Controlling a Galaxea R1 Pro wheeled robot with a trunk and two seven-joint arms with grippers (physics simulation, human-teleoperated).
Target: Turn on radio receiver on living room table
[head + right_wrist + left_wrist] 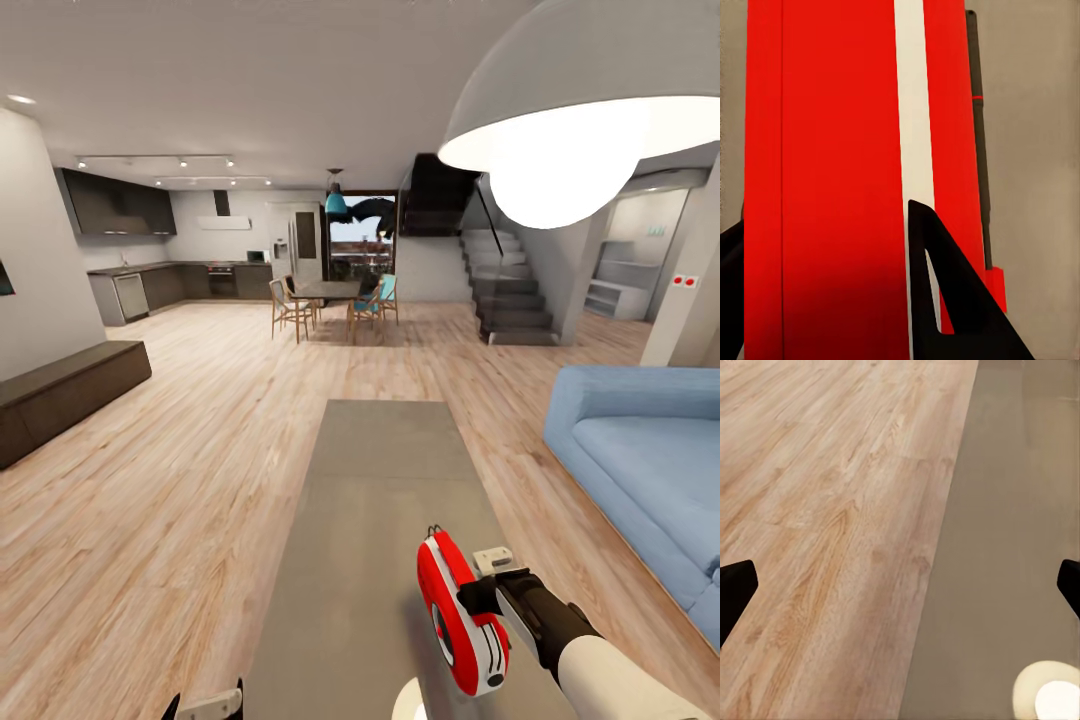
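The red radio receiver (458, 612) with its white band is held in my right gripper over the near end of the grey table (385, 470), its thin handle pointing away from me. My right gripper (480, 598) is at its right side. In the right wrist view the radio's red shell (832, 150) is very close; the gripper (825, 217) is closed on the radio, with one dark finger (945, 292) lying over the shell near the white strip and the other at the frame's edge. My left gripper (207, 705) hangs open over the table's left edge (937, 585), holding nothing.
A blue sofa (650, 470) stands right of the table. A dark long bench (60, 395) runs along the left wall. A white pendant lamp (590, 110) hangs close at the upper right. Dining table and chairs (330, 300), kitchen and stairs lie far ahead across wood floor.
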